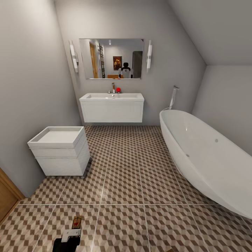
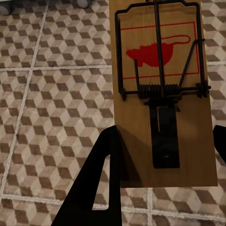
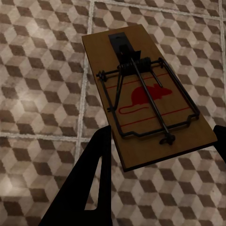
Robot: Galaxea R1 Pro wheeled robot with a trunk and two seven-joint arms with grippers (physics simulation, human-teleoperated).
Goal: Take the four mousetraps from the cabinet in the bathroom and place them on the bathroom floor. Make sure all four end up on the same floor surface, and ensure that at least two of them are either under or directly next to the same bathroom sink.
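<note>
Nearest us, our left tool [image 2: 165, 155] grips a mousetrap [image 2: 162, 94] above the bathroom floor [image 2: 56, 103]. Our right tool [image 3: 160, 165] clamps a second mousetrap [image 3: 146, 99]. Farther off: white drawer unit [image 1: 61, 150], bathtub [image 1: 206, 154], then the sink [image 1: 112, 105] on the far wall.

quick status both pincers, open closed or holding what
left pincer: closed on a mousetrap
right pincer: closed on another mousetrap

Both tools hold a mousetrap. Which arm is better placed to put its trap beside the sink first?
Probably left: the left tool shows low in the head view, mousetrap pointing toward the sink. The right one's place cannot be judged there.
</note>
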